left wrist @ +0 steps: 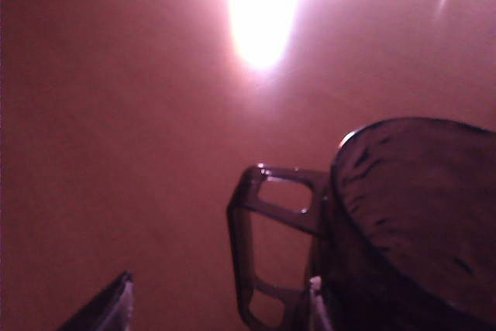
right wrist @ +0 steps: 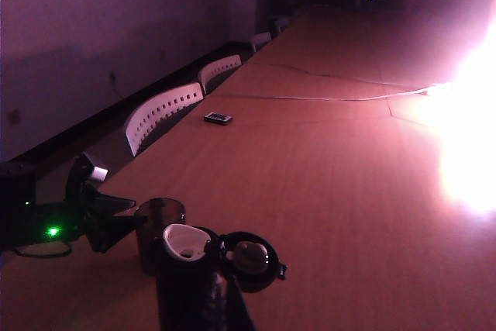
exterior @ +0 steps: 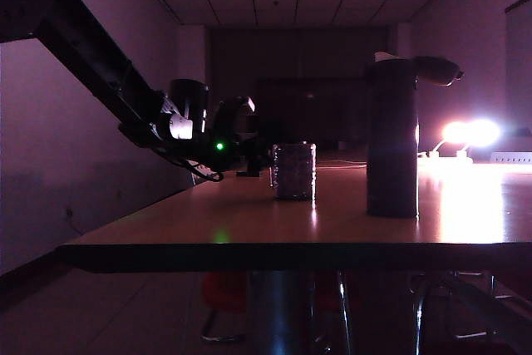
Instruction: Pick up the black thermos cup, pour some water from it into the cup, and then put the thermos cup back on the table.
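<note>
The thermos stands upright on the worktop, right of the middle, with its lid flipped open. The glass is at the middle. The left gripper hangs low just left of the glass, jaws wide apart and holding nothing. The right gripper is closed and I cannot see it from the room. To lift the thermos well, I think the open gripper should pass clear of the glass, take the black body at mid-height, and keep it upright.

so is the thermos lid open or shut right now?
Open. On the black thermos cup the lid is flipped out sideways, baring the white spout; the exterior view shows it jutting from the top while the thermos stands upright on the table.
</note>
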Available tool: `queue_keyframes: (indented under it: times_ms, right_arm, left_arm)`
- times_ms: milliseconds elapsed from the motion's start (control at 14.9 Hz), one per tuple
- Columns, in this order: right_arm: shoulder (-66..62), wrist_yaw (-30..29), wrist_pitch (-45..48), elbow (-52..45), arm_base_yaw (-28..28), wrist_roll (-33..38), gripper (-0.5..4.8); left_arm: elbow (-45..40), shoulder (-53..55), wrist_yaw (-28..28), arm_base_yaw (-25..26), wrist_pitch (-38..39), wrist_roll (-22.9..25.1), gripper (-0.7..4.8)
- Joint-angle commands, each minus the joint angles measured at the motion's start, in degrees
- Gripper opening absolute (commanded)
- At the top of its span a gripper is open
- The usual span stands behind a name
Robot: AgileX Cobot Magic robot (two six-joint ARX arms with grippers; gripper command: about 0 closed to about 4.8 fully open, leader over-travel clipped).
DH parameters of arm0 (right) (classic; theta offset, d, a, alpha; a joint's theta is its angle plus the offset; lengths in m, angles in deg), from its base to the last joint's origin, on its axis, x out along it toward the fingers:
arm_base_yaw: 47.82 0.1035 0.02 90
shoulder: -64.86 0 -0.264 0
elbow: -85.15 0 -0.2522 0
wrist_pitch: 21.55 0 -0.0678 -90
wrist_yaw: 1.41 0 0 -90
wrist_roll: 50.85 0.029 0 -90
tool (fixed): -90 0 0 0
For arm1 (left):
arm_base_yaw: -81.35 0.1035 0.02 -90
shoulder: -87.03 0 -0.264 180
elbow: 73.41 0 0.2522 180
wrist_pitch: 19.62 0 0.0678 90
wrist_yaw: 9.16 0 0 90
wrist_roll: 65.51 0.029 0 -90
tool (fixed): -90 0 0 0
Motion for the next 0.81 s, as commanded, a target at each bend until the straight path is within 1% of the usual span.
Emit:
queue_keyframes:
  times_ms: [67, 135, 202, 269, 336, 404, 471, 538, 606, 740, 808]
  right_arm:
    - [0.1, -0.9, 0.9, 0.2, 0.0, -0.2, -0.01]
    - [0.1, -1.0, 0.9, 0.2, 0.0, -0.2, -0.01]
    - [0.1, -1.0, 0.9, 0.2, 0.0, -0.2, -0.01]
    - [0.1, -1.0, 0.9, 0.2, 0.0, -0.2, -0.01]
    - [0.1, -1.0, 0.9, 0.2, 0.0, -0.2, -0.01]
    - [0.1, -1.0, 0.9, 0.2, 0.0, -0.2, -0.01]
    - [0.1, -1.2, 0.9, 0.2, 0.0, -0.2, -0.01]
    - [0.1, -1.2, 0.9, 0.2, 0.0, -0.2, -0.01]
    - [0.1, -1.2, 0.9, 0.2, 0.0, -0.2, -0.01]
    - [0.1, -1.2, 0.8, 0.2, 0.0, -0.2, -0.01]
    - [0.1, -1.2, 0.8, 0.2, 0.0, -0.2, -0.01]
  left_arm:
    - [0.3, 0.8, -0.3, -0.5, -1.1, -0.6, 2.94]
    - [0.3, 0.8, -1.1, -0.8, -0.8, -1.7, 2.94]
    - [0.3, 0.8, -4.5, -0.9, -0.4, -1.6, 2.9]
    - [0.3, 0.8, -6.6, -1.1, -0.4, -1.6, 2.9]
    - [0.3, 0.8, -6.7, -1.4, -0.4, -1.6, 2.9]
    - [0.3, 0.8, -6.3, -1.6, -0.4, -1.7, 2.9]
    - [0.3, 0.8, -4.7, -2.0, -0.4, -1.7, 2.9]
    - [0.3, 0.8, -1.4, -2.6, -0.5, -1.7, 2.87]
    - [0.4, 0.8, 0.3, -3.1, -0.6, -1.7, 2.87]
    - [0.5, 0.8, 2.3, -4.2, -1.1, -2.0, 2.87]
    - [0.5, 0.8, 2.8, -4.4, -1.6, -2.9, 2.87]
